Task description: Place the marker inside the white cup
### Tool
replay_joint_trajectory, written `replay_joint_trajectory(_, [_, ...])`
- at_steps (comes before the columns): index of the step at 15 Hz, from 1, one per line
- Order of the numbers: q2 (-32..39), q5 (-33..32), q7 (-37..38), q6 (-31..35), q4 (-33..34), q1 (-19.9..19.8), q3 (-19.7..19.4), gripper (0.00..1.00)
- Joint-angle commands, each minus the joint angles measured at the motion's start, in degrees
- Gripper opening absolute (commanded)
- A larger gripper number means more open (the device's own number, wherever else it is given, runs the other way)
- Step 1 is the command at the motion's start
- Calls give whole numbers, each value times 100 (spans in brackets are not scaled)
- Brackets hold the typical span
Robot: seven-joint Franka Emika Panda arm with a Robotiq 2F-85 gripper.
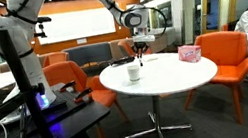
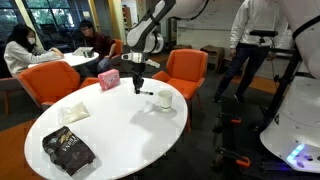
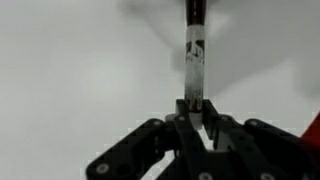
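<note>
Round white tabletop [image 2: 120, 140] with one Panda arm [image 2: 160, 25] reaching over its far edge. We mark, in falling size:

- A dark snack bag [image 2: 68, 152] lies at the near edge.
- A pink box [image 2: 108, 80] stands at the far edge.
- The pincer [image 2: 137, 86] hangs fingers-down, just beside the pink box.
- The white cup [image 2: 165, 100] stands upright near the far edge, just beside the pincer and on the side away from the box.
- The marker [image 3: 195, 60] is the smallest item.

In the wrist view the pincer is clamped on one end of the marker. The free, dark-capped end runs straight out from between the fingers over bare tabletop. The marker clears the surface.

We judge its long axis to be near level, with the free end toward the cup. The coming move therefore turns on carrying the marker that short way sideways. It must then be tipped so that one end enters the cup's mouth. Released level, it could bridge the rim or knock the light cup over.
</note>
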Motion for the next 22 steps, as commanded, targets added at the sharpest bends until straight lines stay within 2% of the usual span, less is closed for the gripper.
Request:
replay_joint_trajectory(1, [-1035,931,-1033,554,-1362,-238,106,5])
replay_joint_trajectory(6, [-1978,2255,-2260,718,-2401,16,-156,5])
replay_joint_trajectory(10, [-2397,2810,-2763,631,-2783,367,-583,5])
replay_joint_trajectory(13, [-2539,3061,-3123,221,-2791,499,-937,5])
replay_joint_trajectory(17, [-2485,3197,-3853,-638,-2579,520,-1383,5])
replay_joint_trajectory(22, [-2227,3373,-4458,-963,-2322,590,-1711,5])
